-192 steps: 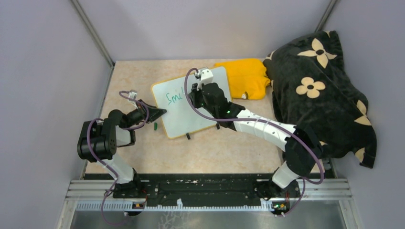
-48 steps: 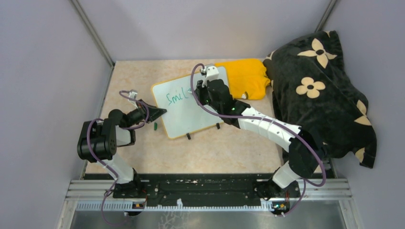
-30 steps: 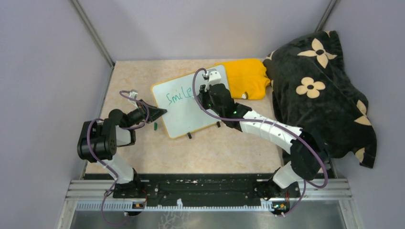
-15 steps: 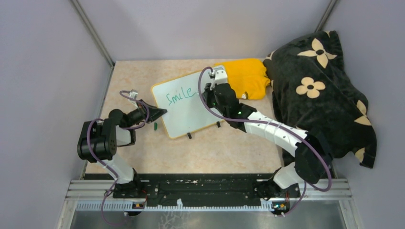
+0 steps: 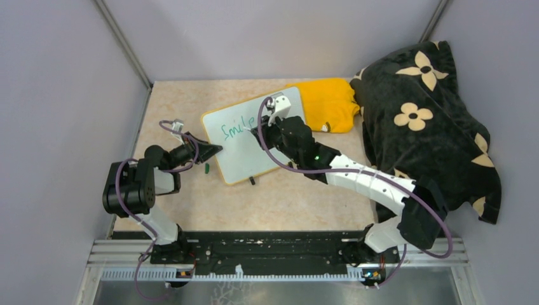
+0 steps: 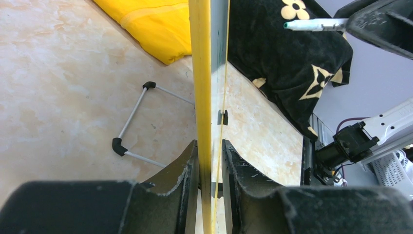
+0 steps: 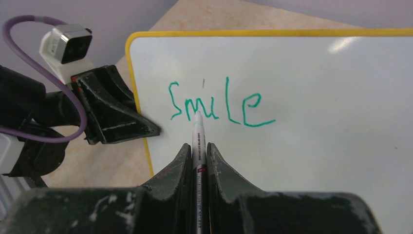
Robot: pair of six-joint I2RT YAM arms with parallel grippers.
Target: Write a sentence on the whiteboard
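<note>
- Underneath everything, a beige marbled tabletop (image 5: 286, 203) is seen.
- At its right, a black blanket (image 5: 426, 127) with cream flowers is heaped.
- Left of centre, the whiteboard (image 5: 245, 159) is found, its near edge turned slightly toward the right arm; its yellow rim (image 6: 200, 73) is viewed edge-on from the left wrist.
- A folded yellow cloth (image 5: 330, 101) is laid at the board's far right corner, between board and blanket.
- The left tool (image 6: 210, 146) is closed on the whiteboard's left edge, one finger pressed to each face.
- The right tool (image 7: 197, 148) is held over the board, clamped narrowly on a marker (image 7: 198, 141).
- The marker's tip is pointed at the foot of the letters; from the left wrist it is seen apart from the board face.
- The sentence (image 7: 229, 102) is read as one green word, "Smile", in the board's upper left part.
- A small dark green piece (image 5: 206, 168) is left on the tabletop just beside the board's left edge.
</note>
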